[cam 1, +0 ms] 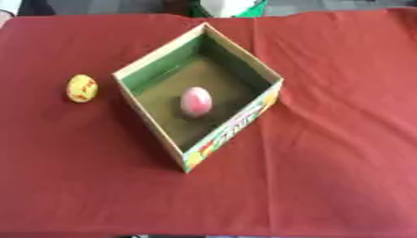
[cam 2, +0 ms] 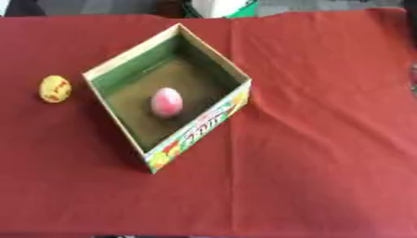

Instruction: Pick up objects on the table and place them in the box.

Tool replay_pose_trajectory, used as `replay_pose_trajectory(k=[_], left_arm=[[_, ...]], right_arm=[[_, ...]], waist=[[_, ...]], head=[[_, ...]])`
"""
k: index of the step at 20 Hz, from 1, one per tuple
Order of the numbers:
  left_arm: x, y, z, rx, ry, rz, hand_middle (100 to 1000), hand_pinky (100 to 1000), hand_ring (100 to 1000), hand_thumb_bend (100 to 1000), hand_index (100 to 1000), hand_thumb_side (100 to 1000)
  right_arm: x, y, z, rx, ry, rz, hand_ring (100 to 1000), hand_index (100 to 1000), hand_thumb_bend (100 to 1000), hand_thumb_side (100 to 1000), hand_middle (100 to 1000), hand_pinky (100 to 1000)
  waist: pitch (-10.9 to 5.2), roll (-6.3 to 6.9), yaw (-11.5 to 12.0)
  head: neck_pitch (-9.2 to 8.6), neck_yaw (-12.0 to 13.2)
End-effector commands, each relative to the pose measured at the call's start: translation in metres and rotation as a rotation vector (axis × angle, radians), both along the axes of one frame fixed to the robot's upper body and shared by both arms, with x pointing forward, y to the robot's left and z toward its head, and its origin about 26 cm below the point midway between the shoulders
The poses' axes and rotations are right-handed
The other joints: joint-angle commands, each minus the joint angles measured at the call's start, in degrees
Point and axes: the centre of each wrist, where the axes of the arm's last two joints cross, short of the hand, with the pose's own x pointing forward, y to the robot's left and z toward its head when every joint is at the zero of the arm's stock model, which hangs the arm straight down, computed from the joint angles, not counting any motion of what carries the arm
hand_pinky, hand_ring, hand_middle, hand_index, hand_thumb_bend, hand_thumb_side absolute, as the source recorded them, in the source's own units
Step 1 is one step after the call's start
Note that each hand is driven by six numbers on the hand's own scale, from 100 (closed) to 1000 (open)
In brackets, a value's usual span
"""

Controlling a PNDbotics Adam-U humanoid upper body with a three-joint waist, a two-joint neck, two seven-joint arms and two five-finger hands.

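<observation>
Cardboard box (cam 1: 198, 95) sits turned like a diamond on the red-covered bench (cam 1: 326, 176) in the left eye view; we see a pink egg (cam 1: 195, 101) on its floor, and a yellow egg (cam 1: 81, 88) (red marks on it) just left of the box. In the right eye view we find the same layout. Neither hand shows, so we cannot tell their state.

Surface (cam 1: 342, 153) covered edge to edge by a red cloth (cam 1: 97, 195), lightly creased to the right of the box. Open cardboard box (cam 1: 232, 128) sits on the cloth near centre, turned corner-on. Yellow egg (cam 1: 81, 88) with red markings lies on the cloth just left of the box, apart from its wall
</observation>
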Motion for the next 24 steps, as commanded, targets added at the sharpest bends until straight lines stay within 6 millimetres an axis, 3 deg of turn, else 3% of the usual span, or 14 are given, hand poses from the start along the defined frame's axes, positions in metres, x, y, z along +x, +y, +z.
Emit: replay_pose_trajectory(k=[1,12,21,24], left_arm=[[0.004,0.006,0.015,0.133,0.079,0.049,850,793,834,100,956,851],[0.027,0.006,0.014,0.287,0.308,0.087,866,805,863,100,957,855],[0.040,0.004,0.001,0.375,0.447,0.094,859,808,876,192,955,883],[0.045,0.005,-0.003,0.389,0.504,0.079,862,813,881,223,955,854]], right_arm=[[-0.005,-0.002,0.008,0.005,-0.032,-0.003,818,934,105,800,758,829],[-0.004,0.001,0.007,0.023,-0.025,0.010,817,928,100,780,755,832],[-0.003,0.004,0.005,0.036,-0.013,0.018,816,904,100,769,753,834],[-0.003,0.004,0.005,0.035,-0.009,0.018,815,903,100,767,752,835]], waist=[[-0.98,0.00,0.09],[-0.16,0.25,-0.26],[0.11,0.52,-0.72],[0.28,0.61,-0.87]], head=[[-0.17,0.34],[-1.03,0.35],[-1.74,1.09],[-1.77,1.30]])
